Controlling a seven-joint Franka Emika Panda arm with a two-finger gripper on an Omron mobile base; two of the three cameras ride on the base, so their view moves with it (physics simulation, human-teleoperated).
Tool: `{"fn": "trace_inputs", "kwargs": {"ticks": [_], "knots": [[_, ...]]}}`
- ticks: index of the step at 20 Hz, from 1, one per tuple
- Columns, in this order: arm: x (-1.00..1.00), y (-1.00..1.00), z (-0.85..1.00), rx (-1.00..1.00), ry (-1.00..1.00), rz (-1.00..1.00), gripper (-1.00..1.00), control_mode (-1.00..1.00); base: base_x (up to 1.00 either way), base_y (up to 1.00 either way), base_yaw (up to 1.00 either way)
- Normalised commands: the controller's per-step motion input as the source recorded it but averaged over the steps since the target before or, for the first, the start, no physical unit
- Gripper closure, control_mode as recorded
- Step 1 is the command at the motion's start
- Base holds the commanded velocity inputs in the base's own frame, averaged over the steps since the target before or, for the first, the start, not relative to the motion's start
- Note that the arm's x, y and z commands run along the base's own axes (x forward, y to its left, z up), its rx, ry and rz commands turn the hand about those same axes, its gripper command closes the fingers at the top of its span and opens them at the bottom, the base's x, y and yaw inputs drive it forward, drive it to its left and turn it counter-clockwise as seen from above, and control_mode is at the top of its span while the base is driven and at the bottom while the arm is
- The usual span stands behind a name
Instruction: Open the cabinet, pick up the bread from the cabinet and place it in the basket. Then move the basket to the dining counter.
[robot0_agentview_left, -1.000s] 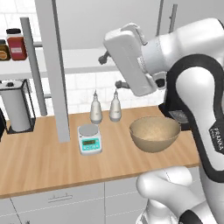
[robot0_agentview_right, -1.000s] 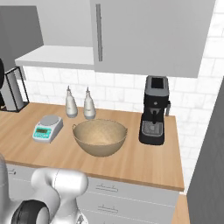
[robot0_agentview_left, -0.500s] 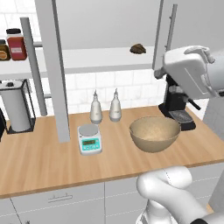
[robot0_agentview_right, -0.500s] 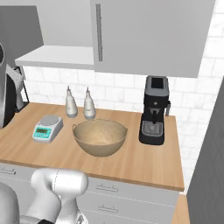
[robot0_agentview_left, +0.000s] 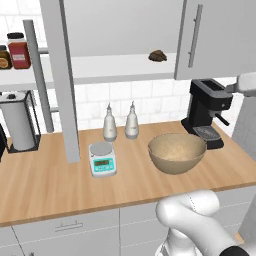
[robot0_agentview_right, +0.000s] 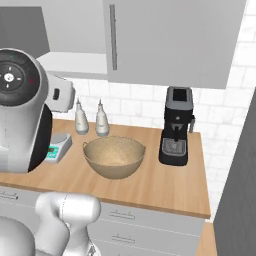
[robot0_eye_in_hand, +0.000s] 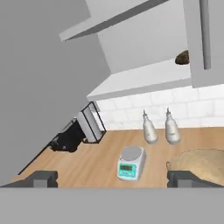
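The bread (robot0_agentview_left: 158, 55) sits on the cabinet (robot0_agentview_left: 120, 30) shelf, close against the closed right door's edge, directly above the basket (robot0_agentview_left: 177, 152) on the wood surface (robot0_agentview_left: 50, 185). From the claw (robot0_eye_in_hand: 113, 178), fingers spread wide and holding nothing, the bread lies up and to the right; its long axis runs along the shelf. The hand looks across the surface toward the shelf, tilted.

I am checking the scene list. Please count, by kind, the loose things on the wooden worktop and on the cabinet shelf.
Bottles: 2
Kitchen scale: 1
Basket: 1
Coffee machine: 1
Paper towel roll: 1
Bread: 1
Total: 7
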Motion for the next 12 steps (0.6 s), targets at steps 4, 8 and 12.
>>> {"fn": "trace_inputs", "kwargs": {"ticks": [4, 8, 12], "knots": [[0.62, -0.95, 0.0, -0.22, -0.2, -0.15, -1.0, -1.0, 0.0, 0.0, 0.0], [1.0, -0.12, 0.0, -0.17, -0.09, -0.37, -1.0, -1.0, 0.0, 0.0, 0.0], [1.0, 0.01, 0.01, -0.04, -0.01, -0.27, -1.0, -1.0, 0.0, 0.0, 0.0]]}}
